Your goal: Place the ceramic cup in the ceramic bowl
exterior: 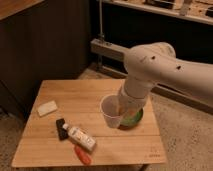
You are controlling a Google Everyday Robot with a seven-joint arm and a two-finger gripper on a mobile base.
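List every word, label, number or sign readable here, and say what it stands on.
No text here can be read.
Label on the white bottle: printing too blurred to read.
Faint mark near the front right corner of the wooden table: too small to read.
The ceramic cup, at the gripper by the left rim of the ceramic bowl: plain, no text seen.

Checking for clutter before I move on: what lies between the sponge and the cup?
Nothing: the camera view shows bare table between the sponge and the cup. The gripper is at the cup, by the bowl.
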